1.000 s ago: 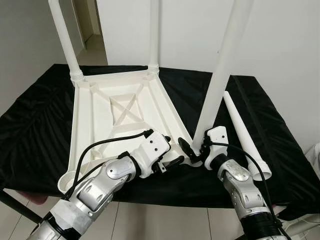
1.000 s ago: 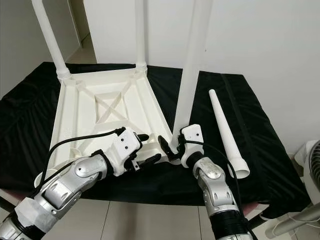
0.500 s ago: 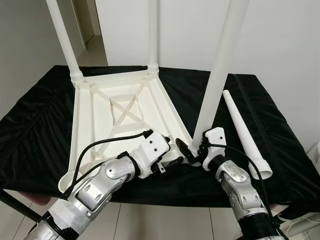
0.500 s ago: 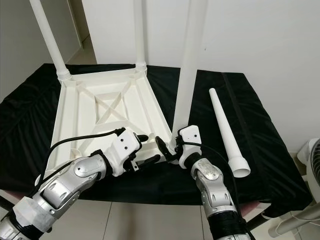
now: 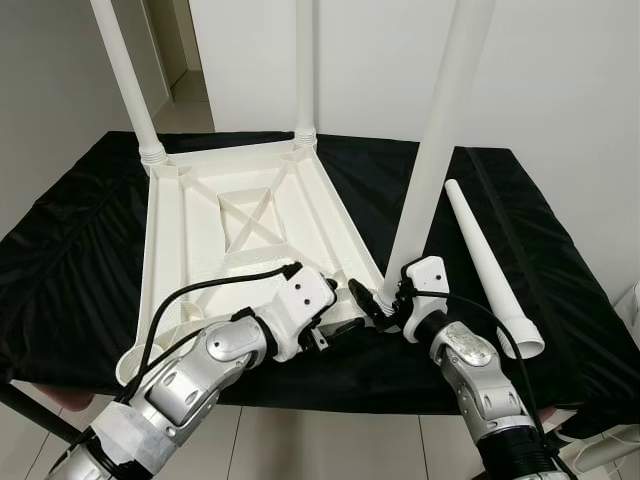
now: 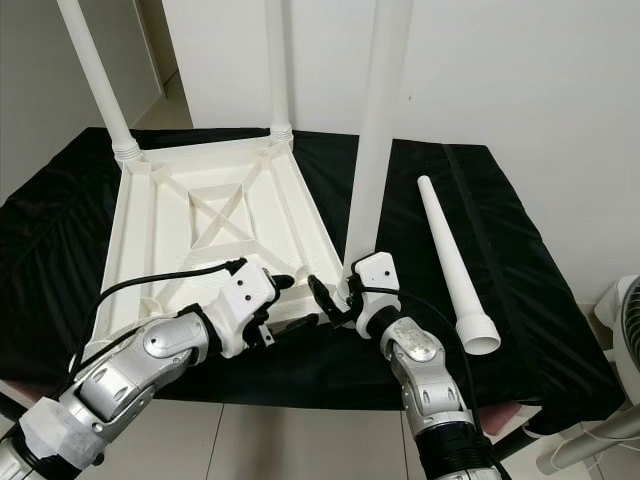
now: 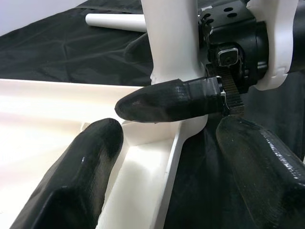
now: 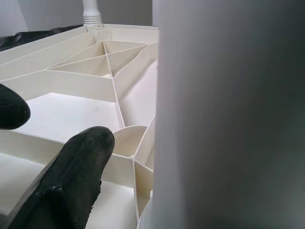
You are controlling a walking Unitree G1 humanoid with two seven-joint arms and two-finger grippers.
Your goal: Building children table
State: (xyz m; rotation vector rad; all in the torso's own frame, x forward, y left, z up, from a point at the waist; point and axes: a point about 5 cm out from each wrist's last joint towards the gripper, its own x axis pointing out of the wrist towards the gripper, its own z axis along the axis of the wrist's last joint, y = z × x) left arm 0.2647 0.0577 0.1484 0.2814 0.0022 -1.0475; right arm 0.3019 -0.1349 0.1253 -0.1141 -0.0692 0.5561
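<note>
White plastic upturned tabletop [image 5: 230, 215] is lying on the black cloth [image 5: 70, 240], carrying three upright legs; a fourth leg [image 5: 490, 265] lies loose. Right gripper [image 5: 385, 300] is open around the near-corner leg [image 5: 430, 170]; left gripper [image 5: 335, 310] is straddling the rim, fingers apart.

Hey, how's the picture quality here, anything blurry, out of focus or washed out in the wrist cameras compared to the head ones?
Head views: sharp, evenly lit, with the black cloth swallowing detail. Left wrist view: its own fingers soft, the right gripper crisp. Right wrist view: the near-corner table leg is a grey out-of-focus mass, while the upturned tabletop ribs look clear.
</note>
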